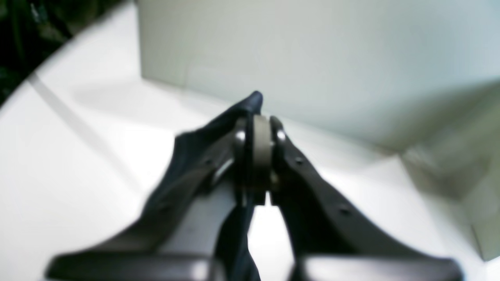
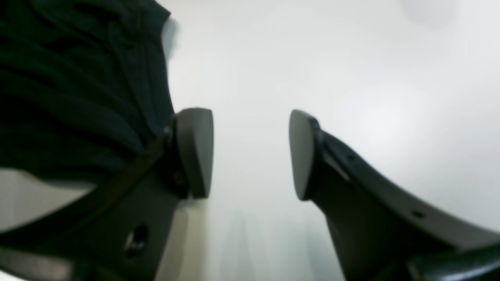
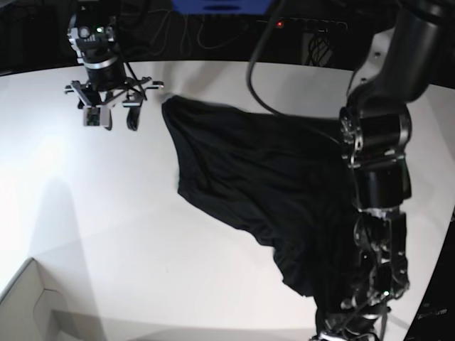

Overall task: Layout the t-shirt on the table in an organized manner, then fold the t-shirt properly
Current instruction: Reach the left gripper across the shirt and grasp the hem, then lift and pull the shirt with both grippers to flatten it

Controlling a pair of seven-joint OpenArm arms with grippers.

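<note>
The black t-shirt (image 3: 263, 177) lies spread and wrinkled across the white table (image 3: 106, 234), running from the far middle toward the near right edge. My left gripper (image 3: 348, 328) at that near right edge is shut on a thin fold of the t-shirt (image 1: 250, 103), and cloth shows above and below the pads (image 1: 262, 152). My right gripper (image 3: 119, 119) hovers open at the far left, just left of the shirt's far corner. In the right wrist view the right gripper (image 2: 252, 152) holds nothing, and the t-shirt (image 2: 78, 78) lies beside its left finger (image 2: 195, 152).
A pale box (image 3: 28, 305) corner sits at the near left of the table; in the left wrist view the pale box (image 1: 312, 58) stands close ahead of the left gripper. Cables and dark equipment (image 3: 213, 28) lie beyond the table's far edge.
</note>
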